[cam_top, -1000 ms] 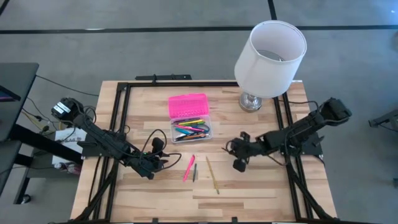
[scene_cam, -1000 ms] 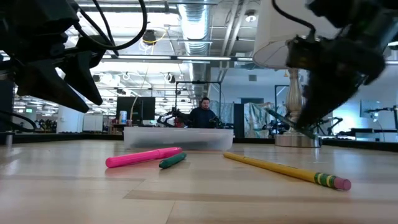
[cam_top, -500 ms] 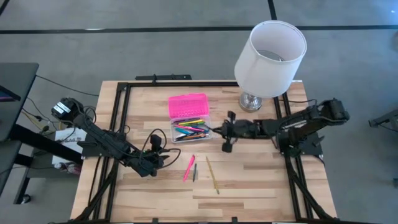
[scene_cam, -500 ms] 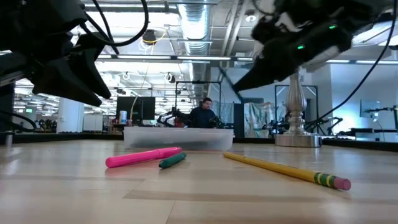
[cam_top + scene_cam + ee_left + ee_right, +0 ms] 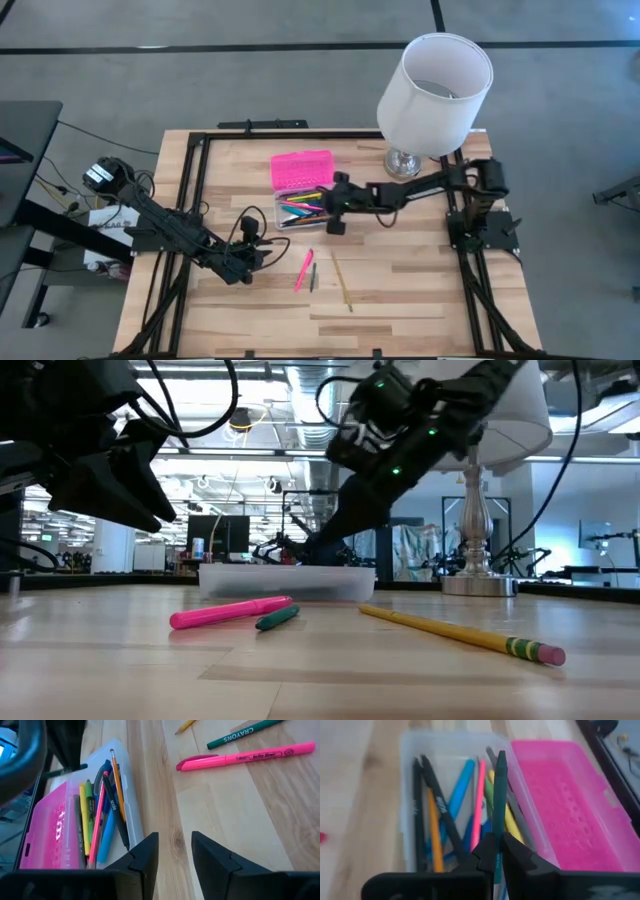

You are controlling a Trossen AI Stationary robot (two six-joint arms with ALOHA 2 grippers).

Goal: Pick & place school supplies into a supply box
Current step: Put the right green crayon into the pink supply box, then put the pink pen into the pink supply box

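Note:
The supply box stands open mid-table: a clear base [image 5: 305, 209] holding several pens and pencils, with its pink lid [image 5: 302, 170] lying flat on the far side. My right gripper [image 5: 496, 851] hovers over the base, shut on a dark green pen [image 5: 499, 795]. A pink highlighter [image 5: 303, 270], a green crayon [image 5: 313, 277] and a yellow pencil [image 5: 342, 281] lie flat on the table nearer the front edge. My left gripper [image 5: 172, 855] waits open to the left of them, holding nothing. My right gripper pinches the dark green pen between its two fingers, on the shaft near its back end [image 5: 496, 854]. Most of the pen sticks out ahead of the fingertips. It comes slanting down from the table's right. The pen is lifted clear above the box's base, roughly in line with the pens inside.
A white lamp [image 5: 435, 90] with a metal foot [image 5: 403, 163] stands at the far right, just behind my right arm. Black rails [image 5: 196, 190] run along the table's sides. Bare wood lies toward the near edge.
My right gripper has carried the green pen from the middle right of the table toward the left and far side, ending over the box's clear base. Its wrist has rolled on the way. The pen has stayed clear of the table.

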